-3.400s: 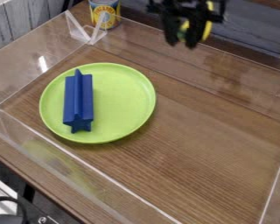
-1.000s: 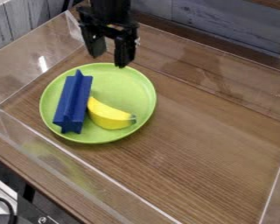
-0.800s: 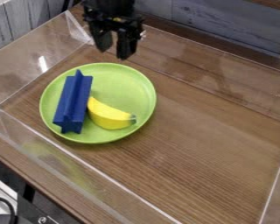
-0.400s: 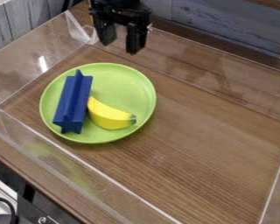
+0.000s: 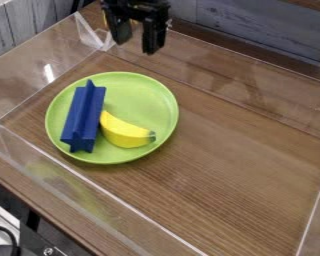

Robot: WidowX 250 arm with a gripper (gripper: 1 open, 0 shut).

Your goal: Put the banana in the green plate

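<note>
1. A small, stubby, curved bright-yellow toy banana (image 5: 125, 130) lies inside a large round lime-green plate with a low rim (image 5: 156, 92), in the right half of the plate as the camera sees it, its dark tip pointing toward the plate's right edge.
2. A long dark-blue block with a raised ridge along its length (image 5: 84, 115) lies in the left half of the same plate, running from the far side toward the near rim; the banana sits just beside it, and whether the two touch cannot be made out.
3. The plate rests on a brown wood-grain tabletop (image 5: 243, 140), which is enclosed by low clear plastic walls (image 5: 23, 165).
4. The black robot gripper (image 5: 136, 40) hangs above the far edge of the tabletop, beyond the plate's far rim, pointing straight down.
5. Its two dark fingers (image 5: 151, 38) stand apart with a visible gap between them and nothing is held in that gap.
6. The gripper is clear of the banana, the block and the plate, touching none of them.
7. Behind the gripper, grey weathered planks (image 5: 256, 20) form the backdrop.
</note>
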